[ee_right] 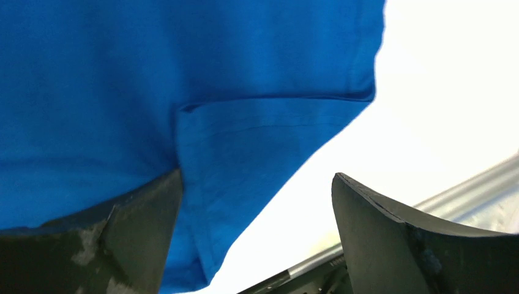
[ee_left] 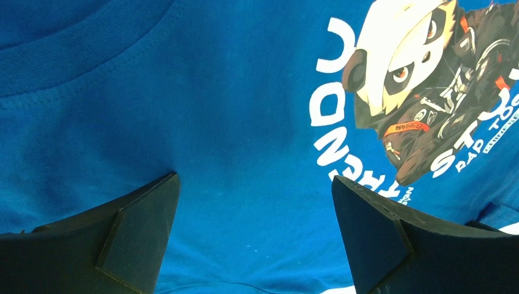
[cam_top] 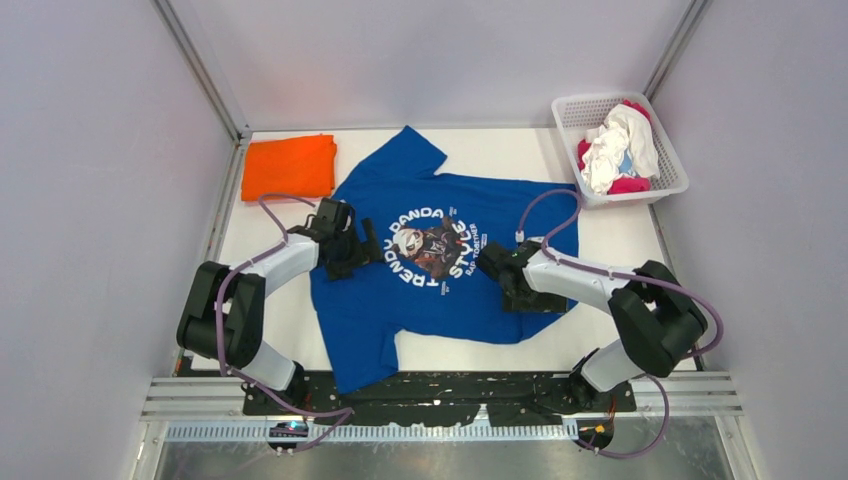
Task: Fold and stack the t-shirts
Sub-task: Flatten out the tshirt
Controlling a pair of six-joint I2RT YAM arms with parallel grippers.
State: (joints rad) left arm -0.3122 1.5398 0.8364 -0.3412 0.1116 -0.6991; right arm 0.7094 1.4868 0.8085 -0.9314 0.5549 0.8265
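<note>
The blue shirt lies flat on the white table. The left gripper is over its left side, spread wide, holding nothing. The right gripper is at its right edge, spread wide too. Behind it, a folded orange shirt lies left; a basket of shirts sits right.

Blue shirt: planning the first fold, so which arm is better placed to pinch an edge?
Right. Its open jaws straddle the shirt edge; the left jaws hang over flat cloth beside the print.
</note>
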